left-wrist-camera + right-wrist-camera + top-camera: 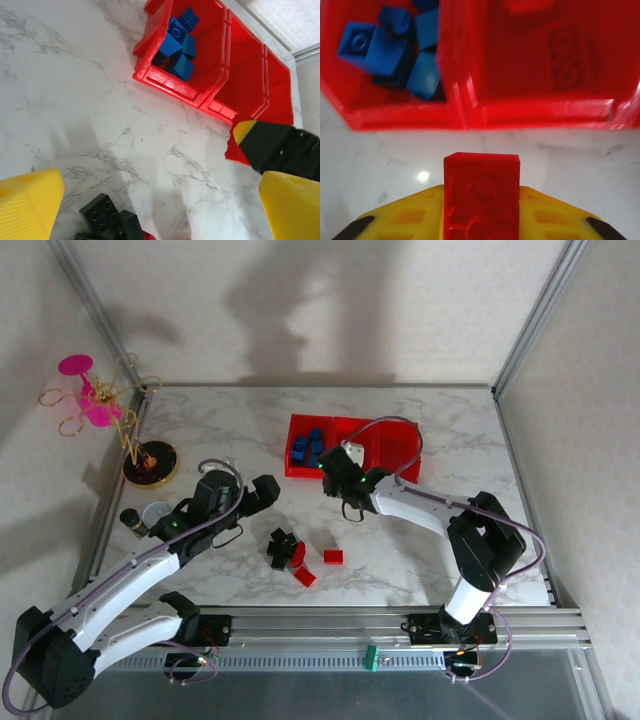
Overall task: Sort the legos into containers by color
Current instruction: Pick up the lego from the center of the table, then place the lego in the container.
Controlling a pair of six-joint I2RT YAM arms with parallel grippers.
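The three joined red containers [395, 445] stand at the table's far middle. Blue legos [307, 447] fill the left bin. My right gripper [342, 486] hovers just in front of the bins, shut on a red lego [481, 192] clamped between its yellow fingers [405, 220]. In the right wrist view the left bin's blue legos [395, 47] and a red lego [565, 70] in the middle bin lie beyond the container wall [460, 75]. My left gripper [265, 490] is open above bare table. Black legos [105, 217] sit below it, beside its left finger [30, 205]. A pile of black and red legos [287, 550] lies near the front.
Loose red legos [333, 556] lie right of the pile. A gold and pink ornament stand [100, 405] on a black base and a small silver tin [155, 515] occupy the left side. An aluminium rail [400, 625] runs along the near edge.
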